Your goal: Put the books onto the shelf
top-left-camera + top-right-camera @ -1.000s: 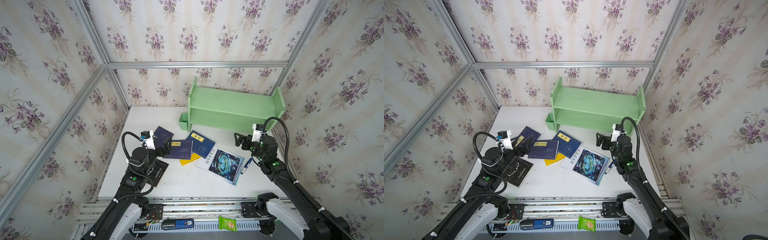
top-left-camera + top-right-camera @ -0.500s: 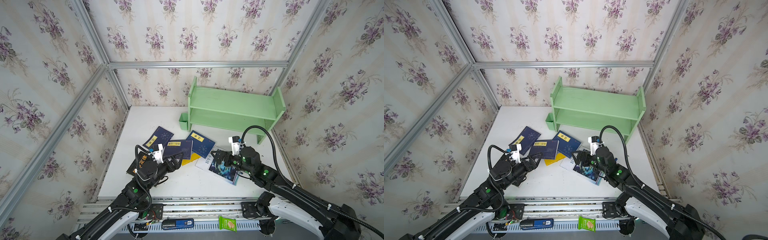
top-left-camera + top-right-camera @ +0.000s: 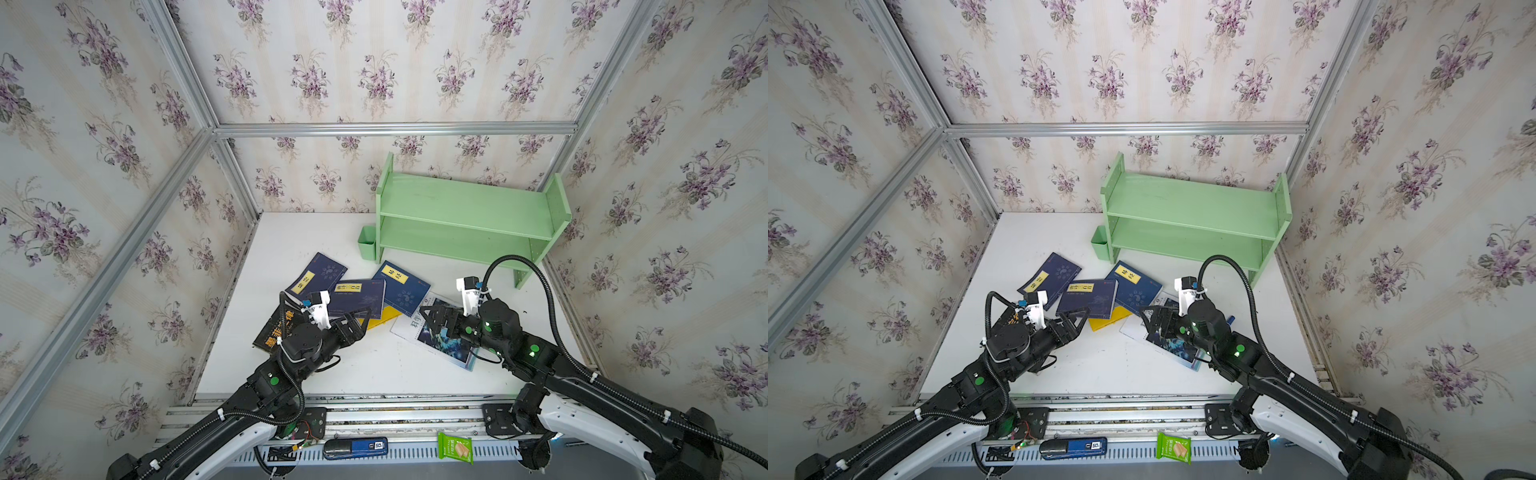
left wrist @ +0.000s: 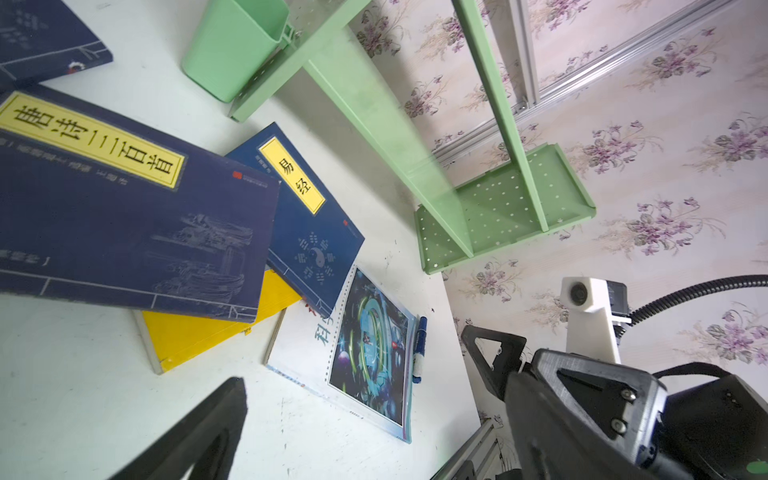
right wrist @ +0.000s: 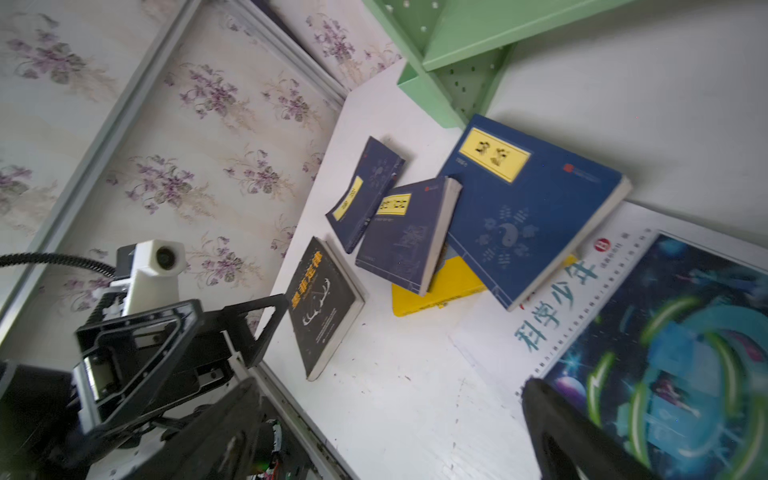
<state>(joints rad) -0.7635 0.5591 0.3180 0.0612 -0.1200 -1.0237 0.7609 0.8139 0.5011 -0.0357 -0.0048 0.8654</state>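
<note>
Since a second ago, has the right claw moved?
Yes. In a top view the right claw has pulled away from the shelf, nearer and leftward, and now hangs open above the magazine.

Left gripper (image 3: 362, 320), right gripper (image 3: 428, 320): fingers (image 4: 208, 428) spread

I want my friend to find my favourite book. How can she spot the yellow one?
Find the pale green shelf at the back of the white table; books lie scattered in front of it. The yellow book is at the bottom of the pile, half hidden under the middle navy book. It alone has a bright yellow cover; its neighbours are navy or white.
</note>
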